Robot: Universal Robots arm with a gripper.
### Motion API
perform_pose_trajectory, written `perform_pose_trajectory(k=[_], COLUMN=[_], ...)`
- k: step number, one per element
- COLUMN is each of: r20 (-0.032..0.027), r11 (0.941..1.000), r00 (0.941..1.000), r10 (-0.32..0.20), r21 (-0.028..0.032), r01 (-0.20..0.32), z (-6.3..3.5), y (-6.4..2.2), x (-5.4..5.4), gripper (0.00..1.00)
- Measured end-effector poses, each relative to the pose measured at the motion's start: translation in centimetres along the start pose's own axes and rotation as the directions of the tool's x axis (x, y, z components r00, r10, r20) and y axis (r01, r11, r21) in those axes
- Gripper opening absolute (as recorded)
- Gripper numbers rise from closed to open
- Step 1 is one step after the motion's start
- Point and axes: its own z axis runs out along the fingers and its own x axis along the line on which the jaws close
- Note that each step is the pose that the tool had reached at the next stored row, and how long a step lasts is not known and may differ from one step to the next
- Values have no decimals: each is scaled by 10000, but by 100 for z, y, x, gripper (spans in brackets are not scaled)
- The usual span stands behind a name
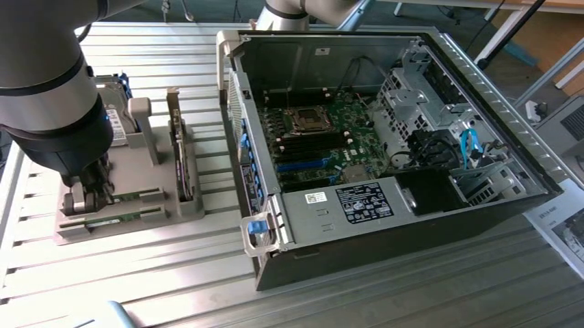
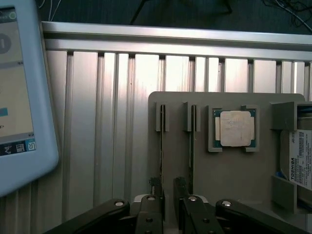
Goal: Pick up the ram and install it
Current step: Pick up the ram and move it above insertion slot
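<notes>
Two rams stand on edge in slots of a grey holder (image 2: 229, 175). One ram (image 2: 161, 141) runs in between my fingertips, close to one finger (image 2: 155, 187). The other ram (image 2: 191, 146) lies just outside the opposite finger. My gripper (image 2: 167, 189) is open and low over the holder, with a gap between the pads and nothing clamped. In the exterior view the gripper (image 1: 87, 197) is down at the near end of the holder (image 1: 119, 229) on the left, beside the green ram (image 1: 137, 197).
A silver processor chip (image 2: 236, 127) and a hard drive (image 2: 300, 161) sit in the same holder. An upright card (image 1: 187, 164) stands at its side. The open computer case (image 1: 511, 102) with its motherboard (image 1: 315, 137) lies to the exterior view's right. A tablet screen (image 2: 19, 97) rests nearby.
</notes>
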Motion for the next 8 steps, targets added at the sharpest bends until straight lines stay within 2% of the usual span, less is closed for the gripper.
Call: perform_pose_trajectory(k=[2, 5, 8], r20=[1, 1, 0], r11=[10000, 10000, 10000], r00=[10000, 10000, 10000], r10=[0, 0, 1], r21=[0, 2, 1], r01=[0, 0, -1], z=[7, 84, 116], y=[-1, -4, -5], x=[-1, 3, 5], gripper=[24, 24, 24])
